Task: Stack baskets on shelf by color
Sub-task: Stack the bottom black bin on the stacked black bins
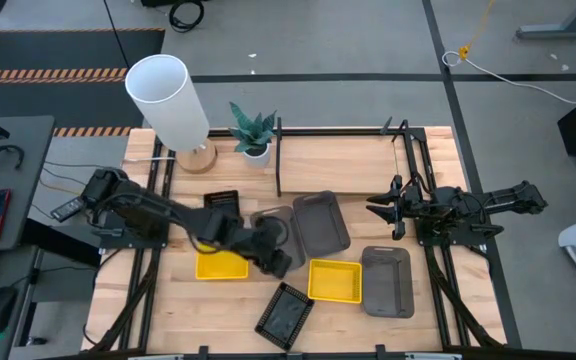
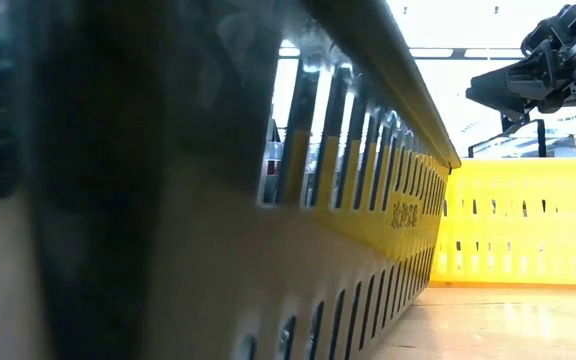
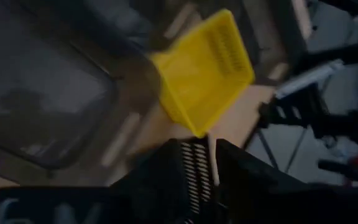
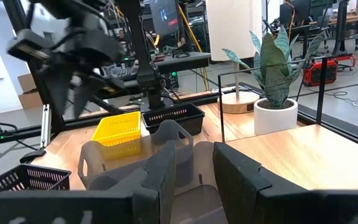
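Left hand [image 1: 276,262] outstretched, right hand [image 1: 373,207] raised — parted

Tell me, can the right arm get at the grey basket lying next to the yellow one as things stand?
Probably yes. The right gripper hovers above the table, and the grey basket lies open on its side of the table beside the yellow basket, nothing covering it.

The wooden table [image 1: 168,300] carries a shelf [image 1: 343,160] along its far edge, its board bare. A white lamp [image 1: 173,105] and a potted plant [image 1: 255,135] stand at the far left corner. Grey baskets [image 1: 320,222], yellow baskets [image 1: 335,281] and black mesh baskets [image 1: 285,315] lie scattered across the middle and near side.
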Robot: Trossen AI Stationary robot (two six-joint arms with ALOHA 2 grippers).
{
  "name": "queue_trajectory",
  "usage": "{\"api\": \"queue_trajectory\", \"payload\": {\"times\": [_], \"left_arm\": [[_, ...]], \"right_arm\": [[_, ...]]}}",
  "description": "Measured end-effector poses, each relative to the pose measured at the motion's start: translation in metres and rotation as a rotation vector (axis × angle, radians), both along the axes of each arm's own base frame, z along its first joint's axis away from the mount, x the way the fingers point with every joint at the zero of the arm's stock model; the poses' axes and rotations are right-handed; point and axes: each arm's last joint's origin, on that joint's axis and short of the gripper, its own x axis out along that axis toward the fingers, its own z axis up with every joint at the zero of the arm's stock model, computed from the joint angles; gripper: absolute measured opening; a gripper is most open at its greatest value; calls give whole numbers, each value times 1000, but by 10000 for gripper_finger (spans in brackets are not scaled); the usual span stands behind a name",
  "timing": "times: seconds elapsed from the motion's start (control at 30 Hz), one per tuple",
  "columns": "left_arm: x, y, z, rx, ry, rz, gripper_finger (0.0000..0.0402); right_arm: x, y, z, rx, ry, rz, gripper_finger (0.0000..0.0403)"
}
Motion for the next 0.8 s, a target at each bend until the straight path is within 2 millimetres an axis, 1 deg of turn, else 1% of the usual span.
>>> {"api": "queue_trajectory", "payload": {"times": [0.07, 0.27, 0.4, 0.57, 0.67, 0.8], "left_arm": [[-1, -12, 2, -30, -31, 3, 117], [-11, -36, 1, -185, 17, 85, 117], [-19, -52, 0, -238, 33, 141, 115], [-29, -63, -3, -283, 101, 186, 92], [-31, -67, -3, -309, 114, 204, 74], [-25, -71, 12, -290, 139, 205, 58]], "right_arm": [[0, 0, 0, -1, 2, 0, 113], [0, 0, 0, 0, -1, 0, 113], [0, 0, 0, 0, 0, 0, 113], [0, 0, 0, 0, 0, 0, 113], [0, 0, 0, 0, 0, 1, 113], [0, 0, 0, 0, 0, 0, 113]]}}
